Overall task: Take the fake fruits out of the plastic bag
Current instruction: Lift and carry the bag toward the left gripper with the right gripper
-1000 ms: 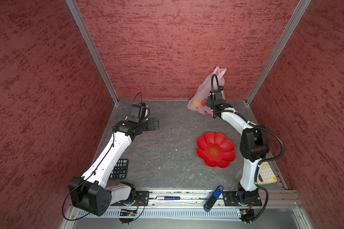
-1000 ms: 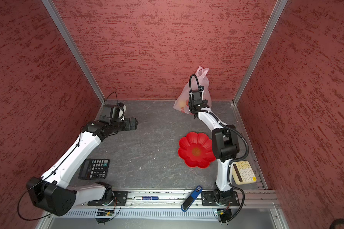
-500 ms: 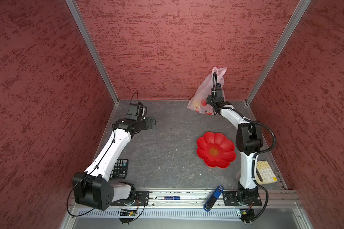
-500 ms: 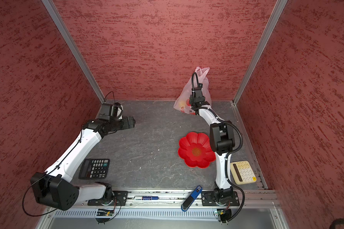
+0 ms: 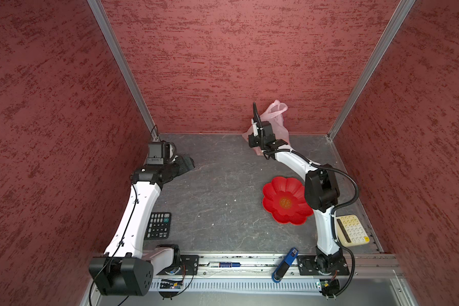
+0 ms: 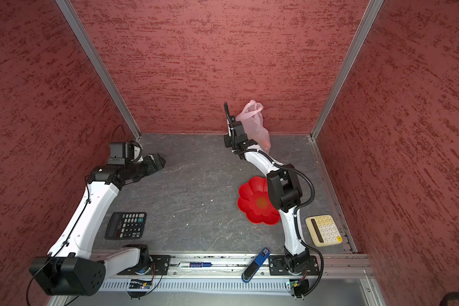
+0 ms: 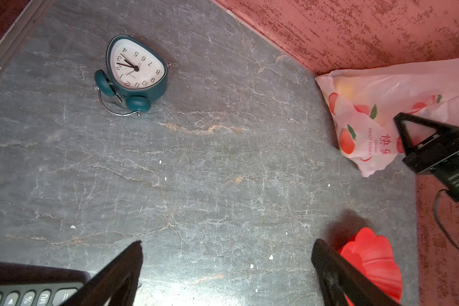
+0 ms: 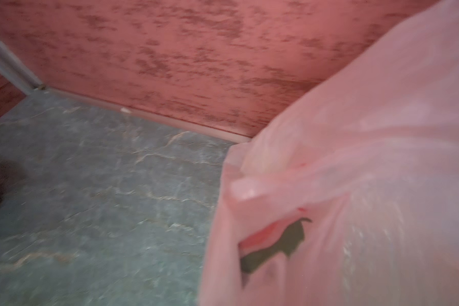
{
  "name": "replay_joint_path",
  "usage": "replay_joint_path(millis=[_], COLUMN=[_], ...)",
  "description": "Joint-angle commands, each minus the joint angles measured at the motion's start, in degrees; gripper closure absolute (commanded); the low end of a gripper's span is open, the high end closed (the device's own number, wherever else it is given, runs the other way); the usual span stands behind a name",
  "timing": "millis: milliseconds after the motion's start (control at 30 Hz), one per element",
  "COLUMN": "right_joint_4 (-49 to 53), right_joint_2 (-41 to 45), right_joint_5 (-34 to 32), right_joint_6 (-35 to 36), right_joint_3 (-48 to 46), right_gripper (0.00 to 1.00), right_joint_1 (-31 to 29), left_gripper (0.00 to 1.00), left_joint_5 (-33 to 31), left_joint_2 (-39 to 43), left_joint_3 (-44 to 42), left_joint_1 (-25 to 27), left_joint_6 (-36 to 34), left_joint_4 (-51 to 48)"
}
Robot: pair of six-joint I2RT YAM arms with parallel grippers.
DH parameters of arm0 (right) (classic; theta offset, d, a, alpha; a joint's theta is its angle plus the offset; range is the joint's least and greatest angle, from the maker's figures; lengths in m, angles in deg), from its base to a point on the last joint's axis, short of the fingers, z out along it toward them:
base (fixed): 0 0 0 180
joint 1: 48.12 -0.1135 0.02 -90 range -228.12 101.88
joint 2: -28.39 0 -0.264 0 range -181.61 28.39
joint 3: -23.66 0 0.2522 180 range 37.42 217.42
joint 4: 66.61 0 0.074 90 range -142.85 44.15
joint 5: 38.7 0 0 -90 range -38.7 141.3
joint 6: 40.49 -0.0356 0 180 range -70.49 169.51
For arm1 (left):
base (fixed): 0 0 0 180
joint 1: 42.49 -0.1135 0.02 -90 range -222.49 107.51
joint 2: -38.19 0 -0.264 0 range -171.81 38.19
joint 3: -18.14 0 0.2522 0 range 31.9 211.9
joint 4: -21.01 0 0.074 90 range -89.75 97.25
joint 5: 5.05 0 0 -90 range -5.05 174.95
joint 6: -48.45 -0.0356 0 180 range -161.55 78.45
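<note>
Against the back wall point(image 5: 223, 66) the plastic bag point(image 5: 278, 124) rests on the worktop point(image 5: 223, 198), fake fruits point(image 7: 345, 87) dim inside. Its film looks light, limp and slippery, so a gathered fold should hold best. The right fingers point(image 7: 400, 120) pinch it shut; the left fingers point(image 7: 122, 270) stand apart.

Booth w/ three walls: back wall point(image 5: 223, 66), left wall point(image 5: 37, 132), right wall point(image 5: 421, 159), all in a dusky-red textured finish w/ darker red horizontal streaks. Bare aluminium corner posts point(image 5: 122, 69) run up where back meets sides, splaying outward in both top views. Floor point(image 5: 223, 198) is a dark grey stone-look slab w/ pale veins, a few rust-coloured streaks and small white specks scattered mid-floor. Front edge — a metal rail point(image 5: 236, 265) across the width, slotted grey strip point(image 5: 236, 285) just below it. Light is soft and even; a bright glare patch point(image 7: 196, 294) sits on the floor in the left wrist view.
</note>
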Motion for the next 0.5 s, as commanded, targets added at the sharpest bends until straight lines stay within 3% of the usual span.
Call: replay_joint_path(millis=[0,267,467], right_joint_4=[0.96,1.44,-3.52], right_joint_2=[1.41,3.10,10.19], right_joint_5=[6.40,11.67,16.86], right_joint_6=[3.24,4.09,-0.22], right_joint_3=[2.33,0.21,-10.95], right_gripper=[1.00,1.00,1.00], right_joint_1=[-4.40,-17.02,-23.27], left_gripper=[0.01,0.01,0.01], left_joint_5=[4.49,6.45,7.30], left_joint_2=[2.23,5.67,7.03], left_joint_3=[-1.57,-1.65,-1.60], left_joint_1=[-2.15,-5.93,-8.10], left_joint_6=[1.45,1.32,0.97], left_joint_4=[-2.33,-4.25,-4.65])
